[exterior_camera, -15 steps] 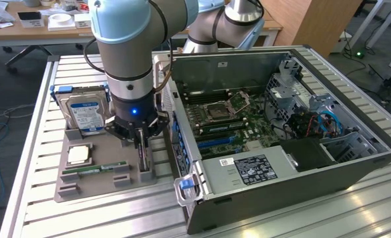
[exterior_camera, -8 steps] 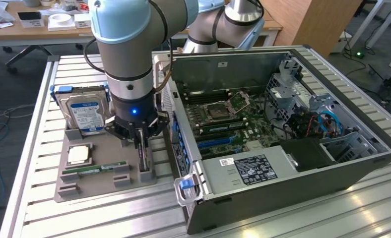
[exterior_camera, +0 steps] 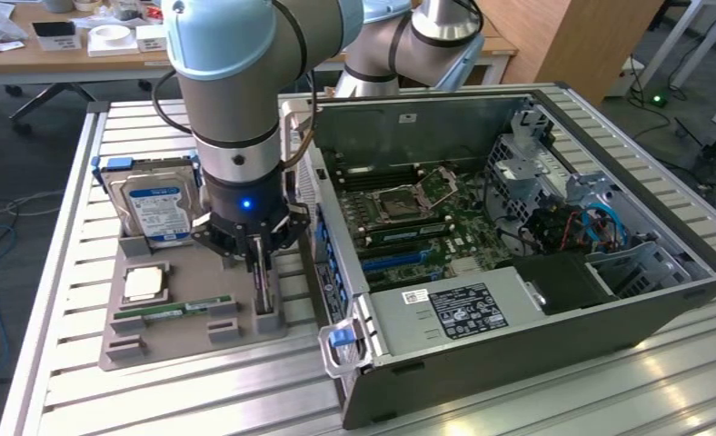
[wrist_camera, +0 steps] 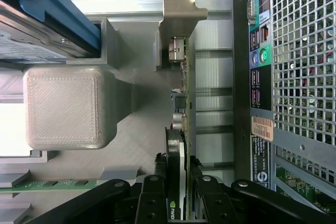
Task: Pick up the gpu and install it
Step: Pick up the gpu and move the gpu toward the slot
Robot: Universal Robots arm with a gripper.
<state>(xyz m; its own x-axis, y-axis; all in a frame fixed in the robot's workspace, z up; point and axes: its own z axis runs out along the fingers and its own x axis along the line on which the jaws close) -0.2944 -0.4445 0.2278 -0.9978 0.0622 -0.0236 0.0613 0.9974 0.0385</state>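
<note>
A slatted metal desk (exterior_camera: 576,400) carries a grey holder (exterior_camera: 164,352) and, just beside it on the exterior view's right, an open computer case (exterior_camera: 655,313).

The case's rear wall (wrist_camera: 257,77), with its ports and mesh, runs alongside the gpu (wrist_camera: 178,156) with a narrow strip of desk between them, so it is the nearest thing on that side. On the card's other side a rounded grey block (wrist_camera: 68,106) of the holder (wrist_camera: 142,145) rises, well clear of the card.

In the holder, a blue-labelled hard drive (exterior_camera: 158,211) stands upright at the far end in a blue-edged frame. A cpu (exterior_camera: 146,283) lies flat in the middle, and a green memory stick (exterior_camera: 173,312) lies in front of it.

The gpu (exterior_camera: 263,295) stands on edge in its slot along the holder's side nearest the case. Its metal bracket (wrist_camera: 181,3) is at the end away from the arm's wrist.

Inside the case lie the motherboard (exterior_camera: 407,218), a labelled power supply (exterior_camera: 455,309) along the near wall, and blue cables by the drive bays.

The pincer (exterior_camera: 257,259) is down over the gpu. In the wrist view the pincer (wrist_camera: 178,203) has its black fingers (wrist_camera: 152,200) pressed against both faces of the card, pinching it while it sits in the slot.
</note>
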